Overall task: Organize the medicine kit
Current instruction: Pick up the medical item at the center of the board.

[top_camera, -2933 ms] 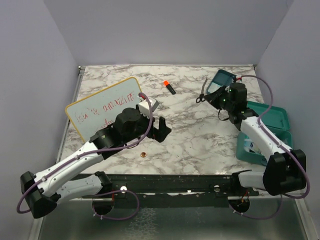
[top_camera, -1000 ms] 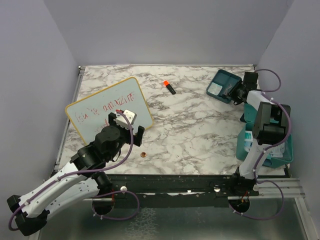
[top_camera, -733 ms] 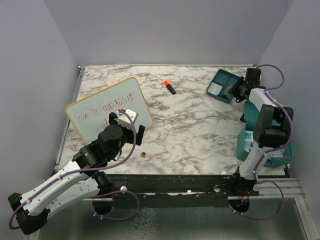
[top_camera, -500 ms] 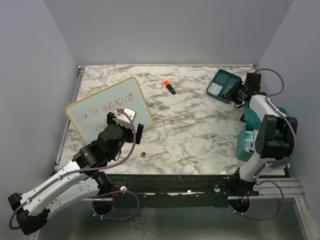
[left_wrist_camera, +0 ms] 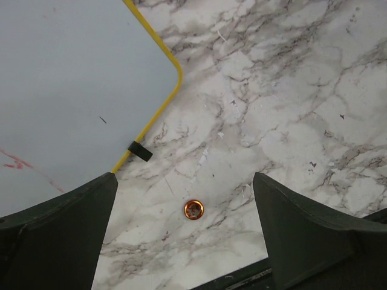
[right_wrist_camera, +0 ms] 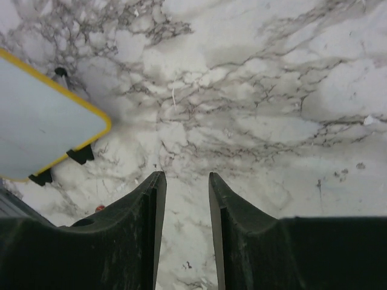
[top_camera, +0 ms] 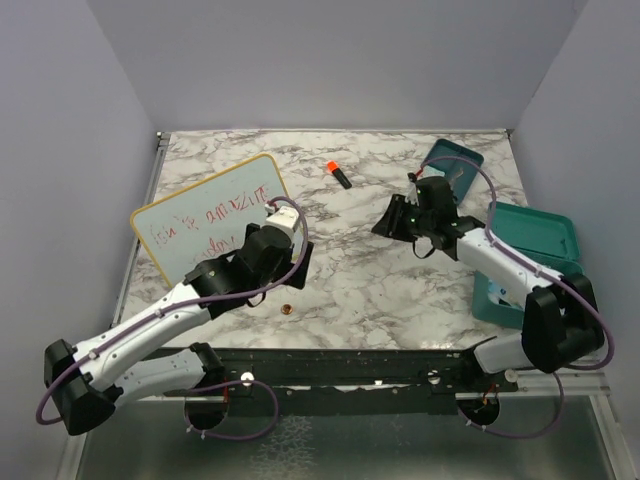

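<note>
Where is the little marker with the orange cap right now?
In the overhead view the marker lies on the marble table near its far edge, between the whiteboard on the left and the teal tray on the right.

The marble-patterned bench (top_camera: 380,270) carries a yellow-framed whiteboard (top_camera: 190,220) with red writing, lying flat on its left half. A small copper-coloured disc (top_camera: 287,310) sits near the front edge, just off the board's near corner. An orange-capped marker (top_camera: 338,174) lies toward the back middle, a teal tray insert (top_camera: 462,160) is at the far right, and the open teal medicine kit case (top_camera: 545,235) is along the right edge.
</note>
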Robot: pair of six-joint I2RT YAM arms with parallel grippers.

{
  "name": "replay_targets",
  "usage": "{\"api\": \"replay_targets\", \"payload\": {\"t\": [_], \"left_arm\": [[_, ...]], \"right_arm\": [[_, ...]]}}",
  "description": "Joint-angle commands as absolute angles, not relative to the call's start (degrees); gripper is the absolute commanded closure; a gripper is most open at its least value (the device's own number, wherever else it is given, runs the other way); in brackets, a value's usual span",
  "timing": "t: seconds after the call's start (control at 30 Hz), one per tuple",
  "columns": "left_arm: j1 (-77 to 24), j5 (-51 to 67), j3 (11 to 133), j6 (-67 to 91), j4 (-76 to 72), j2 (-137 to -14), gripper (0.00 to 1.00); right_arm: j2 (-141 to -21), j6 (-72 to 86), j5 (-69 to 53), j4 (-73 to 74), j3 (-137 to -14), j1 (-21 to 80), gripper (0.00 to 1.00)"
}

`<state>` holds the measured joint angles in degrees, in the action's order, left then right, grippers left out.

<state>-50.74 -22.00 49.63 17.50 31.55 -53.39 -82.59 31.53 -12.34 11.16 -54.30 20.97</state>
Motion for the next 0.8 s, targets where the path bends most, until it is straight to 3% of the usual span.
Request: {"api": "replay_targets", "payload": {"t": [0.0, 0.3, 0.43, 0.77], "left_arm": [[-50.9, -16.0, 52.6, 27.6, 40.3, -58.2, 0.07], [-50.8, -8.6, 49.9, 37.9, 41.4, -67.3, 0.2], [-50.7, -8.4, 48.4, 38.9, 42.6, -69.9, 0.29], [-50.8, -10.9, 44.5, 40.4, 41.8, -73.3, 0.39]], "right_arm": [[-77.5, 30.9, -11.6, 9.7, -50.1, 21.4, 0.59], [-67.6, 25.1, -5.3, 11.9, -47.2, 21.4, 0.58], [-68.0, 24.5, -0.9, 14.4, -49.8, 21.4, 0.58], [-66.9, 28.6, 0.5, 10.0, -45.4, 21.4, 0.58]]}}
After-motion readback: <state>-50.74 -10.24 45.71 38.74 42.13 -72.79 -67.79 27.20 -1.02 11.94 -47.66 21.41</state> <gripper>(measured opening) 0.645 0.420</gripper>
